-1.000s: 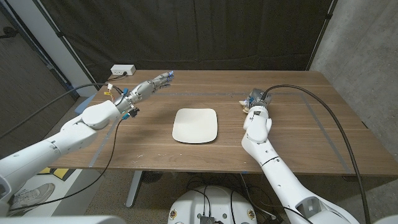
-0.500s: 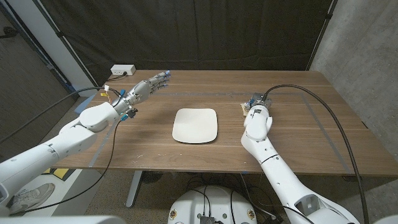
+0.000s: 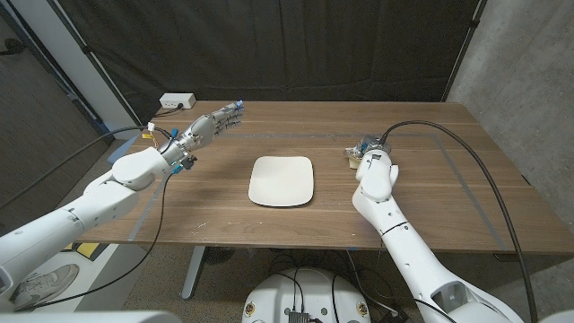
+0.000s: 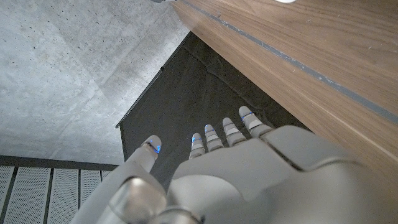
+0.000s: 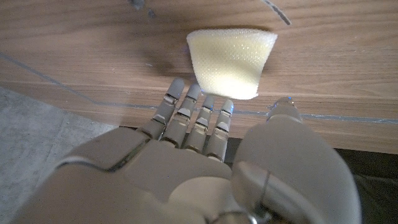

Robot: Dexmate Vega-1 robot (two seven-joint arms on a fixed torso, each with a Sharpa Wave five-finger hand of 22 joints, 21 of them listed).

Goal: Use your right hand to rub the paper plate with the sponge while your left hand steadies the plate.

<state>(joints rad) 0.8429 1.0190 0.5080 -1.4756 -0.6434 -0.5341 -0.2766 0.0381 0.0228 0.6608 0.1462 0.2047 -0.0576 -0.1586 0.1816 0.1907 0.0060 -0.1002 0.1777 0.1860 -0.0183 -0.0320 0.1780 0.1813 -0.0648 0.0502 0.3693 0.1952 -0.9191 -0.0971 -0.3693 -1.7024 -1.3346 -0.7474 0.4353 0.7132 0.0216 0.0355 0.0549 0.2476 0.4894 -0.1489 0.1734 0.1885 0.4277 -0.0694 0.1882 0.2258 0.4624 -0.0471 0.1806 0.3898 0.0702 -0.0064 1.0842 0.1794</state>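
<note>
The empty, spread left hand hasn't begun: right hand (image 5: 205,168) is opening beside the pale yellow foam sponge (image 5: 231,61), left hand (image 3: 211,124) must reach the white square paper plate (image 3: 282,180) on the wooden bench (image 3: 430,193).

A wooden table (image 3: 448,179) with thin grey lines stands before a black curtain (image 3: 296,49) at 12 o'clock, a concrete wall (image 3: 529,81) at 3 o'clock, a white box (image 3: 177,101) at its 11 o'clock corner, grey floor below.
</note>
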